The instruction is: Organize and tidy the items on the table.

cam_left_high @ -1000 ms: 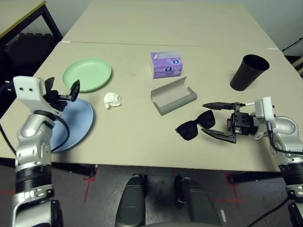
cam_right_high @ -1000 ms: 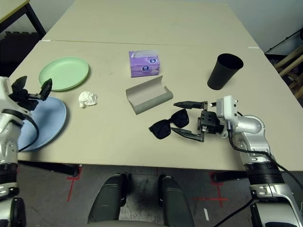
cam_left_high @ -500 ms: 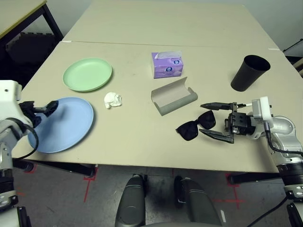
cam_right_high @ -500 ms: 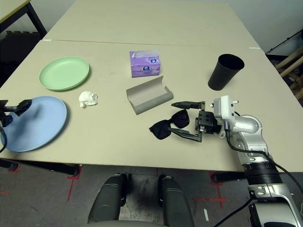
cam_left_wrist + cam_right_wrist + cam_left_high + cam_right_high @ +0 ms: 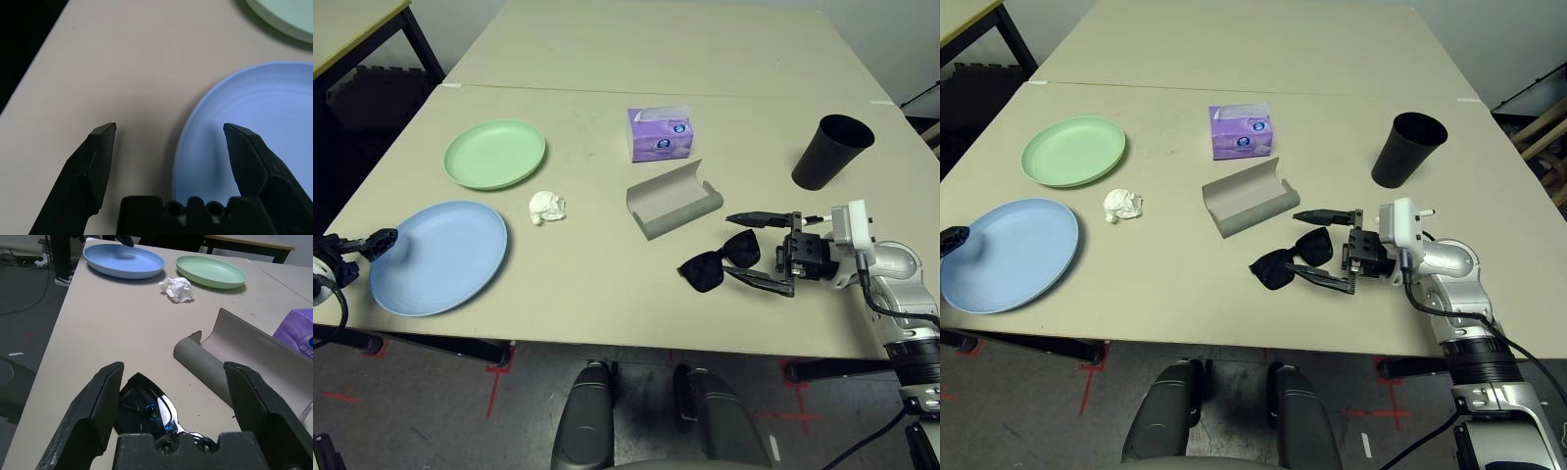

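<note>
Centrally on the beige worktop lies the grey glasses case, open and empty, trough upward; at its 5 o'clock, just beside it, rest the black sunglasses, lenses toward the case; at the case's 12 o'clock stands the purple tissue box, a white tissue poking from its top; out at 2 o'clock, well apart, the black cup stands upright with its mouth tilted slightly toward the camera. Toward 9 o'clock from the case sits the crumpled white tissue wad; beyond it, at the wad's 10 o'clock, the pale green plate; at the wad's 8 o'clock, the light blue plate, near the worktop's front left edge; the two plates lie close but apart.

The right hand lies level, pointing toward the sunglasses, its fingers spread wide and holding nothing; one finger sits on either side of the glasses' near lens, and whether either touches the frame cannot be told. The left hand hangs at the left rim of the blue plate, also wide and empty; one fingertip is over the plate's surface and the other over bare worktop, the rim running between them.
</note>
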You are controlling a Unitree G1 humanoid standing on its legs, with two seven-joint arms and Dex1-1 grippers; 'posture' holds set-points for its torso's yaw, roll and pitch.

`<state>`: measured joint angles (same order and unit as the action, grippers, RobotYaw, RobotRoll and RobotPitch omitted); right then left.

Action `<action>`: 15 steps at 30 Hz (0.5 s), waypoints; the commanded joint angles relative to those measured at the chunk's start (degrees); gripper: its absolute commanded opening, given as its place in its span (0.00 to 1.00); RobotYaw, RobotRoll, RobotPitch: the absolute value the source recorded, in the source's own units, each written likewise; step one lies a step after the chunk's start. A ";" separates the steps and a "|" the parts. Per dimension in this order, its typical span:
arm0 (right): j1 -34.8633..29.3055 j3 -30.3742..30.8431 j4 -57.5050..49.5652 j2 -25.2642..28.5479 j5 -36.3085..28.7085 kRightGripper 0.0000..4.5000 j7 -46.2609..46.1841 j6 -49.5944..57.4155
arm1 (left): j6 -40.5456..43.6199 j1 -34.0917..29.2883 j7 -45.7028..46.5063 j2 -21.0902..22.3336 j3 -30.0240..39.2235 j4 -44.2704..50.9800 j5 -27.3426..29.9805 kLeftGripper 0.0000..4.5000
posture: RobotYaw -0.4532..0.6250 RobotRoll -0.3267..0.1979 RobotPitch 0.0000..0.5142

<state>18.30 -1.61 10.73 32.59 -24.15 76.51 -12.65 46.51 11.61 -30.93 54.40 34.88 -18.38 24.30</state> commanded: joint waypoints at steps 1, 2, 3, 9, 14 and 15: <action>-0.96 0.76 -1.22 0.06 0.29 1.00 -0.25 0.32 | 2.22 -1.28 -0.99 -0.02 -0.13 1.48 0.75 1.00 | 0.62 0.62 0.31; -0.99 0.76 -1.30 0.07 0.30 1.00 -0.31 0.38 | 2.47 -1.45 -1.09 -0.07 -0.24 1.61 0.77 1.00 | 0.62 0.62 0.31; -1.00 0.77 -1.36 0.06 0.32 1.00 -0.34 0.39 | 2.62 -1.57 -1.13 -0.12 -0.33 1.69 0.74 1.00 | 0.62 0.62 0.31; -0.95 0.94 -1.84 0.07 0.36 1.00 -0.79 0.62 | 3.26 -1.87 -1.38 -0.23 -0.80 1.48 0.36 1.00 | 0.62 0.62 0.31; -1.05 1.04 -2.49 0.06 0.32 1.00 -1.13 0.93 | 2.55 -2.55 -1.83 0.51 -1.53 0.66 -0.62 0.91 | 0.61 0.62 0.31; -1.07 1.06 -2.63 0.06 0.32 1.00 -1.20 0.97 | 1.81 -3.20 -2.19 0.98 -2.15 0.34 -1.35 0.87 | 0.61 0.62 0.31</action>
<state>18.15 -1.05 9.07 32.59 -23.90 75.43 -12.16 48.81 9.99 -32.32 54.55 34.20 -16.73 24.31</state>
